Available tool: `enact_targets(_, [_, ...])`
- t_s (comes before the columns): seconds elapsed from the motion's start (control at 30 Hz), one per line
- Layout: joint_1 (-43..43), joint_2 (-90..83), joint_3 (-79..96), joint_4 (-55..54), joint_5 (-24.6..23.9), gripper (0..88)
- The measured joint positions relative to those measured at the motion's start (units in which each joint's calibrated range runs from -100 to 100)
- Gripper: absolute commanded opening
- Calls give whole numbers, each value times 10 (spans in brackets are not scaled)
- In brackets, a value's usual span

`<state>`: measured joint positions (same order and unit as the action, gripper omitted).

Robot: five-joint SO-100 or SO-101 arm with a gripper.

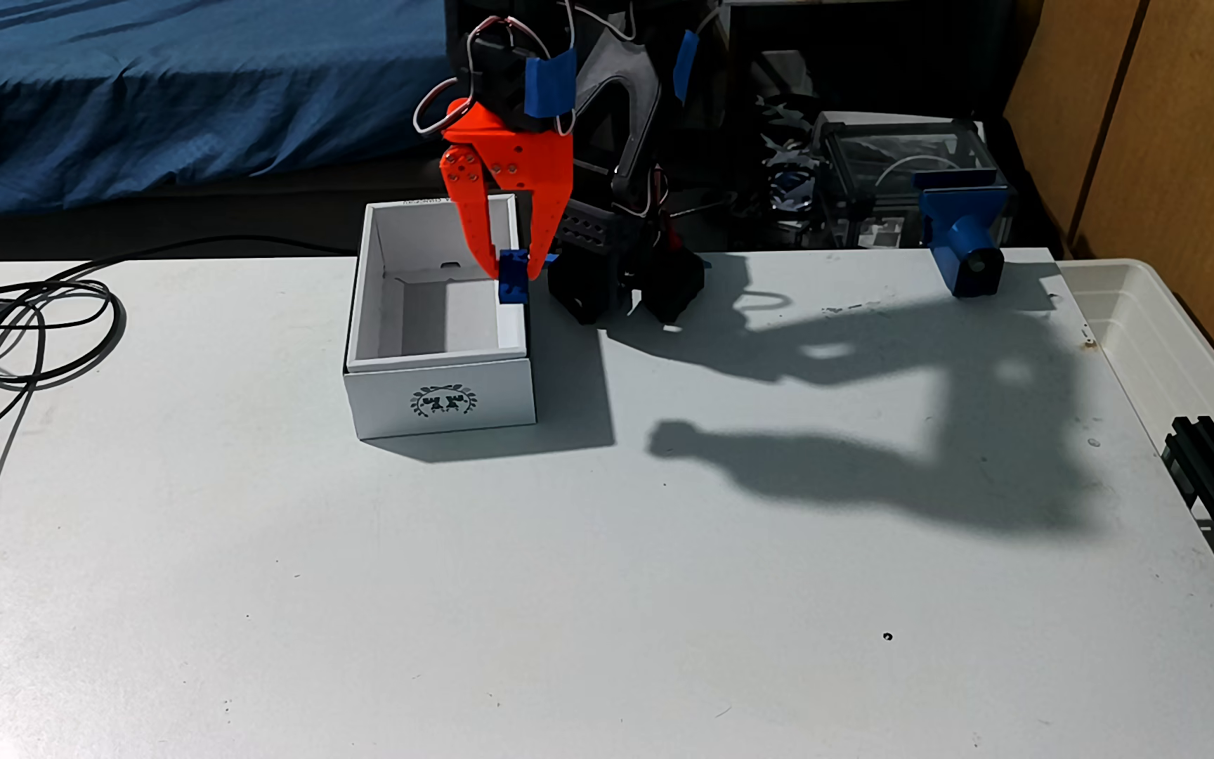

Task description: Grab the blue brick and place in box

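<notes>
The blue brick (514,276) is pinched between the two orange fingertips of the gripper (514,271), which points down and is closed onto it. The brick hangs at the right wall of the box (439,400), over the rim about midway along it. The white box sits on the counter (589,584), its wreath emblem facing the camera. A black cable (42,321) coils at the left; a blue clamp-like device (965,237) stands at the far right edge
</notes>
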<state>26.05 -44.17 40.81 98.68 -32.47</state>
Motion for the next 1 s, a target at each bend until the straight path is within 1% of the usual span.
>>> enact_targets(0.1, [7, -53, 48, 0, 6, 8])
enact_targets(0.3, [13, -94, 107, -47, 11, 8])
enact_targets(0.47, [61, -97, 108, -61, 39, 8])
enact_targets(0.73, [132, -97, 118, -76, 56, 8])
enact_targets(0.87, [164, -97, 148, -119, 73, 8])
enact_targets(1.0, [173, -97, 191, -191, 78, 8])
